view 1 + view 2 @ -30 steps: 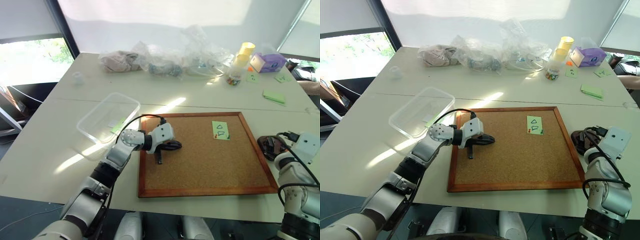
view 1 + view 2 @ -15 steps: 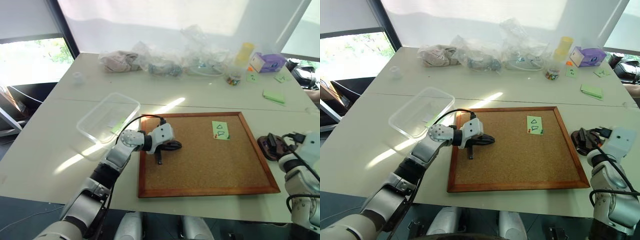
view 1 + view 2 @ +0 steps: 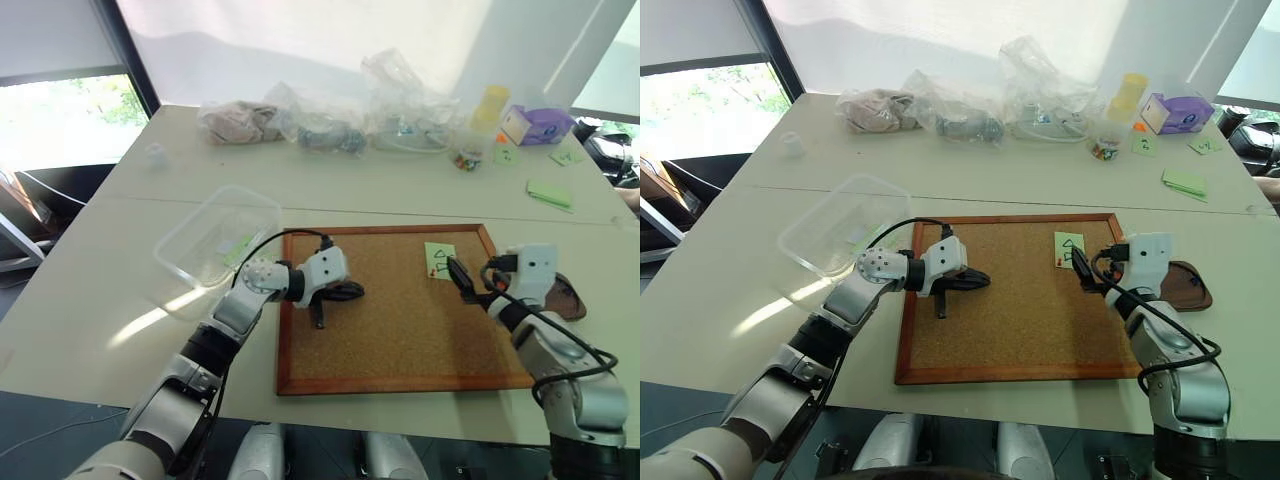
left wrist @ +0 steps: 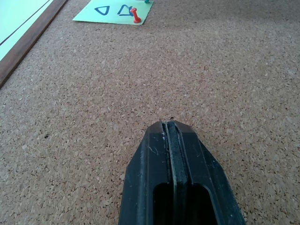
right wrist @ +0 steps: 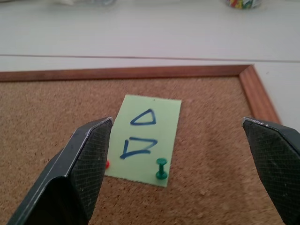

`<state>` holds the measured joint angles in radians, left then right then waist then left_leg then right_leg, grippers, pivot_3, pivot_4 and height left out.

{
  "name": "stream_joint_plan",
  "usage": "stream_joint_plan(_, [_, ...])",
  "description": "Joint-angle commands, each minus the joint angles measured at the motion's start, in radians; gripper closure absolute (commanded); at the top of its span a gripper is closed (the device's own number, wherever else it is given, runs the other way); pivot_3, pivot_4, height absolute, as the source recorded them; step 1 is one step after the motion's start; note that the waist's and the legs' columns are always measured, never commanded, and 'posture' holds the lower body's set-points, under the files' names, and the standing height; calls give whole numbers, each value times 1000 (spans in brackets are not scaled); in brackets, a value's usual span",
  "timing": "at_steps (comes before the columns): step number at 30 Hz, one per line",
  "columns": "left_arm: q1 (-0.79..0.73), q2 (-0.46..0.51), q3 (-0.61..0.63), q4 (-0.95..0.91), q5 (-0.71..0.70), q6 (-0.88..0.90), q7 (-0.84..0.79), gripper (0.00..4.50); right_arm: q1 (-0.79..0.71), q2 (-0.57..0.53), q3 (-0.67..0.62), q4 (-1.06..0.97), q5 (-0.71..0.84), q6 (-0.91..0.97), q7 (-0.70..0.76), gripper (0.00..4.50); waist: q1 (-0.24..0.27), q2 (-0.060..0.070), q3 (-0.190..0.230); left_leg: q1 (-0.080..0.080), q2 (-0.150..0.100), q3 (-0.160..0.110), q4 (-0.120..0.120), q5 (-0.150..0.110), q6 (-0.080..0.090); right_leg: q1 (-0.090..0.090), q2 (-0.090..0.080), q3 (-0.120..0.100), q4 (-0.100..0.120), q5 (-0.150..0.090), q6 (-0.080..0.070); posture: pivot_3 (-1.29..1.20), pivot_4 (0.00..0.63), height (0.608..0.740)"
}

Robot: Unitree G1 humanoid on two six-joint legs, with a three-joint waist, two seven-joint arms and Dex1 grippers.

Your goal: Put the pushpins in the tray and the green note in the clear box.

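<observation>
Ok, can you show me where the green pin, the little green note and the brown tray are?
green pin (image 5: 161, 168), right wrist view, on its upright head.
green note (image 5: 149, 136), right wrist view, on the paper between the two drawn triangles.
brown tray (image 3: 1192, 287), right eye view, on its bare inside near the right rim.

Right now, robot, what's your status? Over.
Left end effector shut on cork board. Right end effector open, facing green note. Green pushpin and red pushpin hold note.

Red pushpin (image 5: 107, 164) half-hidden behind 1 of right gripper's fingers (image 5: 79, 168).
</observation>
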<state>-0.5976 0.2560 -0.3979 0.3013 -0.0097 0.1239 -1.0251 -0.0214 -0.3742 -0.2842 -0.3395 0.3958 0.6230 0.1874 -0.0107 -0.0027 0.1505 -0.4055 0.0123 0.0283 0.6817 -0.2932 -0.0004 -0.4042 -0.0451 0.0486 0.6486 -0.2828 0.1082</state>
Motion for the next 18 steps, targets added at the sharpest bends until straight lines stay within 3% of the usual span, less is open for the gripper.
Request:
stream_joint_plan(1, [8, 5, -26, 11, 21, 9, -9, 4500, -18, 3, 3, 1, -14, -29, 2, 23, 0, 0, 0, 0, 0, 0, 0, 0, 0, 0, 0, 0, 0, 0, 0, 0, 150, 740])
stream_joint_plan(6, [10, 8, -25, 6, 22, 12, -7, 4500, -11, 16, 4, 6, -19, -31, 0, 23, 0, 0, 0, 0, 0, 0, 0, 0, 0, 0, 0, 0, 0, 0, 0, 0, 150, 740])
stream_joint_plan(7, [10, 8, -25, 6, 22, 12, -7, 4500, -9, 19, 4, 6, -20, -32, 0, 262, -1, 0, 0, 0, 0, 0, 0, 0, 0, 0, 0, 0, 0, 0, 0, 0, 150, 740])
stream_joint_plan(9, [10, 8, -25, 6, 21, 12, -9, 4500, -5, 24, 6, 6, -23, -34, -1, 857, 0, 0, 0, 0, 0, 0, 0, 0, 0, 0, 0, 0, 0, 0, 0, 0, 150, 740])
stream_joint_plan(11, [10, 8, -26, 8, 21, 11, -9, 4500, 0, 31, 9, 8, -24, -32, 0, 1766, 0, 0, 0, 0, 0, 0, 0, 0, 0, 0, 0, 0, 0, 0, 0, 0, 150, 740])
stream_joint_plan(16, [6, 7, -26, 13, 23, 8, -9, 4500, 10, 45, 7, 7, -10, -17, 8, 4379, -1, 0, 0, 0, 0, 0, 0, 0, 0, 0, 0, 0, 0, 0, 0, 0, 150, 740])
stream_joint_plan(18, [5, 7, -25, 15, 24, 7, -8, 4500, 14, 58, -2, 4, 12, -5, 11, 4449, 0, 0, 0, 0, 0, 0, 0, 0, 0, 0, 0, 0, 0, 0, 0, 0, 150, 740])
